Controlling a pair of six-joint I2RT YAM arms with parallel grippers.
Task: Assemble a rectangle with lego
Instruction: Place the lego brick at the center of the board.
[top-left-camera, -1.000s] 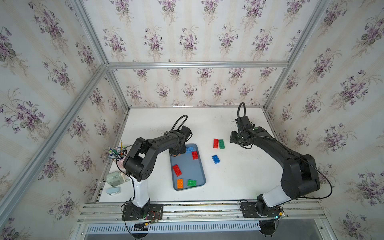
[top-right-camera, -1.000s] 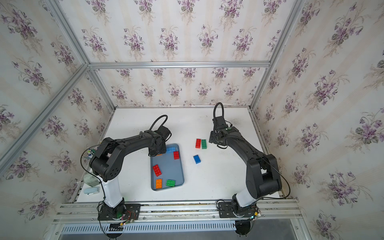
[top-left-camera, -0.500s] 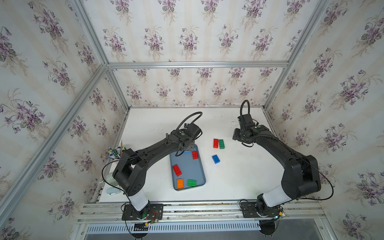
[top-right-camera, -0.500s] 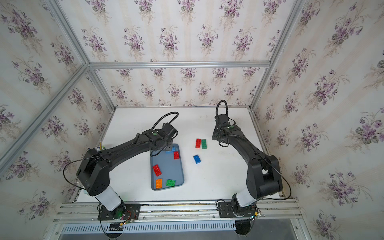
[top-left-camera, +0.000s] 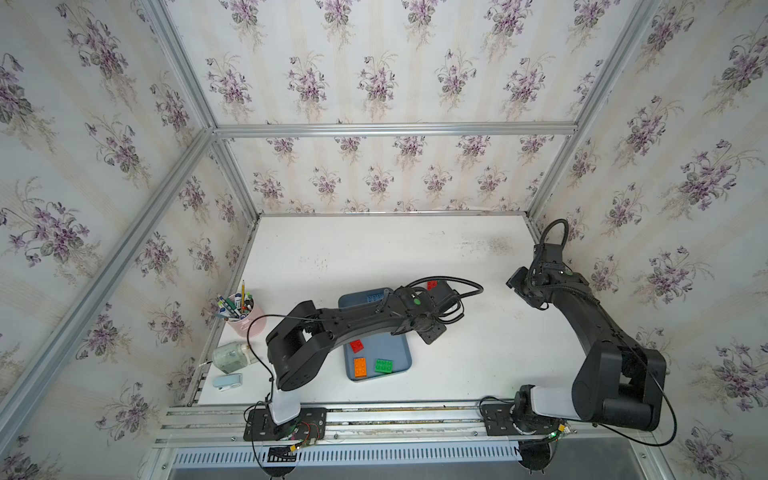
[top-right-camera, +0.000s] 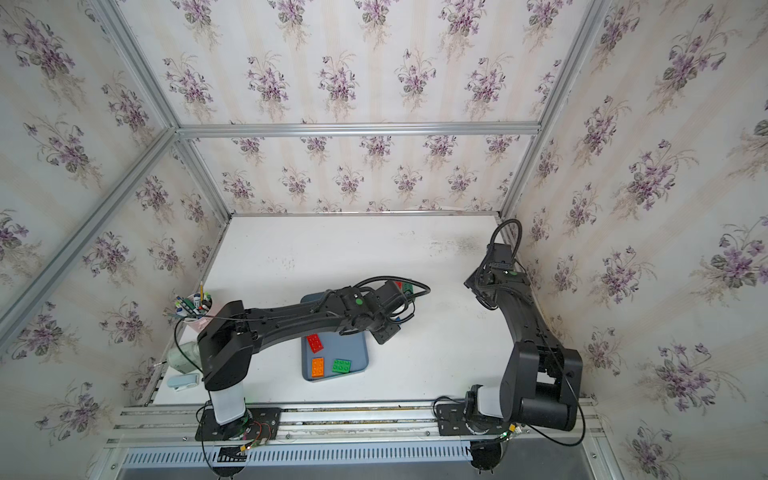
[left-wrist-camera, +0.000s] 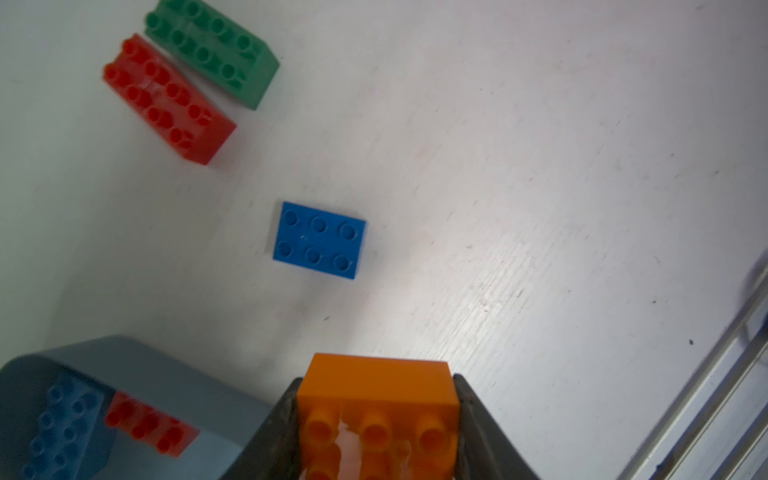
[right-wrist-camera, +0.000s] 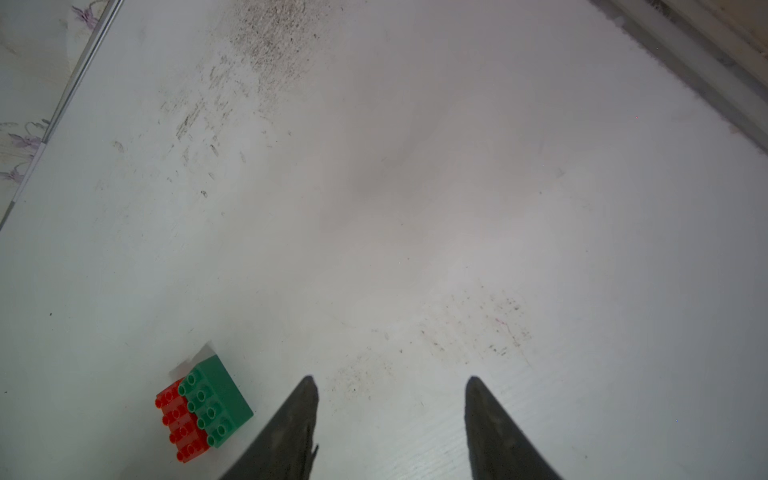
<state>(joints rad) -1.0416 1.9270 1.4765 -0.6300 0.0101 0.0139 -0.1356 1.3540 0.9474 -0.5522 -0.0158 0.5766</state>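
In a top view the left arm (top-left-camera: 353, 320) reaches over the blue-grey plastic tray (top-left-camera: 401, 357) on the white surface (top-left-camera: 478, 365). At the near end of the tray lie a small red studded brick (top-left-camera: 356, 345), an orange oblong brick (top-left-camera: 360, 367) and a green oblong brick (top-left-camera: 384, 365). The right arm (top-left-camera: 582, 316) stands well apart, at the right side.

In the left wrist view the left hand (left-wrist-camera: 376, 378) is pinching a second orange brick (left-wrist-camera: 376, 399), just beside the tray rim. A blue six-stud brick (left-wrist-camera: 319, 240) lies alone on the surface. Farther off a long red brick (left-wrist-camera: 168, 99) and a long green brick (left-wrist-camera: 212, 52) lie side by side, touching. Inside the tray are a light blue brick (left-wrist-camera: 62, 424) and another red brick (left-wrist-camera: 149, 426).

In the right wrist view the right hand (right-wrist-camera: 391, 380) is spread and holds nothing; the red and green pair lies near it
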